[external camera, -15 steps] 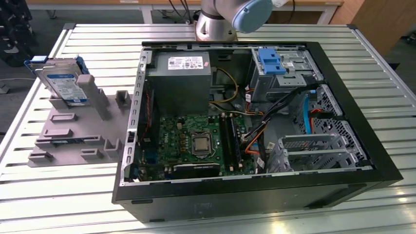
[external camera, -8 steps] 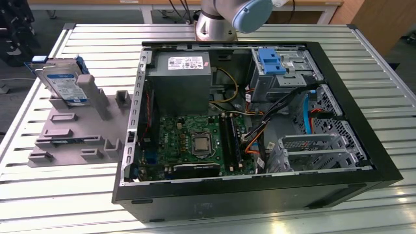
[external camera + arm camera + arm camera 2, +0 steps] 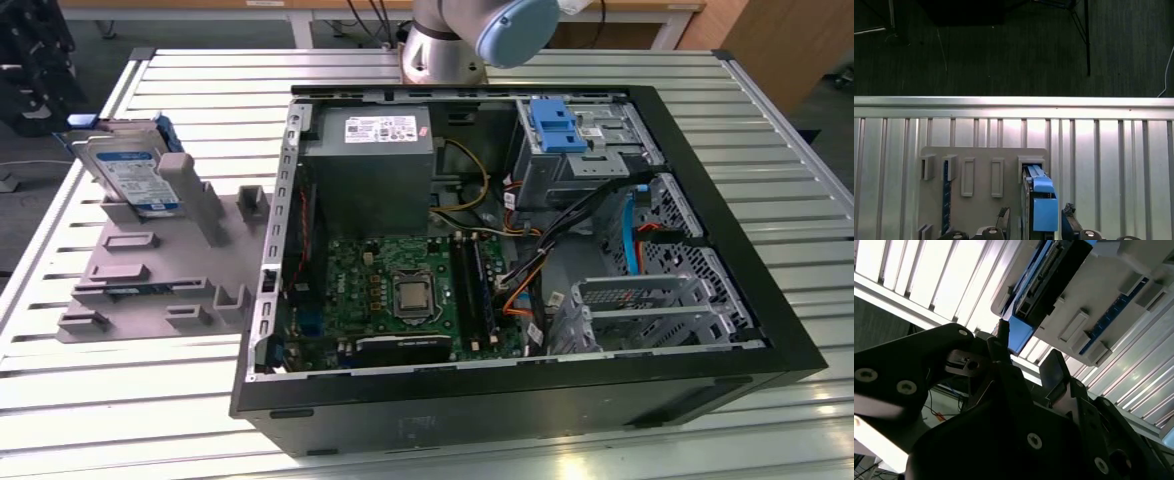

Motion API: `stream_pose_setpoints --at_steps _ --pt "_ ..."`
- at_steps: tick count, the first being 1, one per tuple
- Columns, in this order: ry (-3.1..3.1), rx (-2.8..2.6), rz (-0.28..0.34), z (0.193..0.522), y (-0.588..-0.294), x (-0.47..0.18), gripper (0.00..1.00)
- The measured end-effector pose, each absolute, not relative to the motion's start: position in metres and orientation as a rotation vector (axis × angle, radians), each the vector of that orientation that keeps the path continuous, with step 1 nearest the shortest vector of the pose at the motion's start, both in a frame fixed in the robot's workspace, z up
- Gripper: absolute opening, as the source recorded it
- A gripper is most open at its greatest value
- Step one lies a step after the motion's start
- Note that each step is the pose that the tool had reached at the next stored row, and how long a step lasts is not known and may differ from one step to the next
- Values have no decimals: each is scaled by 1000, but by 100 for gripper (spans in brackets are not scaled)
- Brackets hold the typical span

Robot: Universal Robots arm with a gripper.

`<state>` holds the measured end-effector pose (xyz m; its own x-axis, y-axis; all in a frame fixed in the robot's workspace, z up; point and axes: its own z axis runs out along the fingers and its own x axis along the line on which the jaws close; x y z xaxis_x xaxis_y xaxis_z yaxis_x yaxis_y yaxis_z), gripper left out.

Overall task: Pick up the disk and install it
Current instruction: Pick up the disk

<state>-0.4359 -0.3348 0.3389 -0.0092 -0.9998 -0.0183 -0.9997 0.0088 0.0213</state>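
Slatted metal table (image 3: 134, 380) fills the exterior view, with an open computer case (image 3: 787, 340) lying on it. Inside the case are a grey power supply (image 3: 374, 160), a green motherboard (image 3: 387, 280), a bare blue latch bracket (image 3: 554, 125), a perforated metal cage (image 3: 641, 310) and loose cables (image 3: 521, 270). Towards the exterior view's left, apart from the case, lies a grey slotted holder (image 3: 147, 260). The disk (image 3: 134, 180) stands upright in one of the holder's far slots, label facing out, well apart from the case. The arm (image 3: 454, 40) rises behind the case.

In the second wrist view, the gripper (image 3: 1026, 352) has its dark fingers (image 3: 1054, 367) spread apart with nothing between them. The disk (image 3: 1049, 275) sits just beyond them in the holder (image 3: 1104, 305), its blue carrier corner close by one fingertip; whether they touch I cannot tell.

In the first wrist view, dark floor (image 3: 1004, 50) lies past the table (image 3: 1134, 165) edge. The disk (image 3: 1041, 200) shows edge-on in the holder (image 3: 979, 210), blue frame uppermost. The gripper (image 3: 1036, 217) has one fingertip on either side of it, open and gripping nothing. Empty slots lie beside the disk, and a thin blue strip (image 3: 946, 200) stands in another slot.
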Motion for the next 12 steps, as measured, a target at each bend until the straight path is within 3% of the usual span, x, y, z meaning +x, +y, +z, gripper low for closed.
stream_pose_setpoints --at_steps 12 --pt "-2230 2210 -44 328 -333 -437 52"
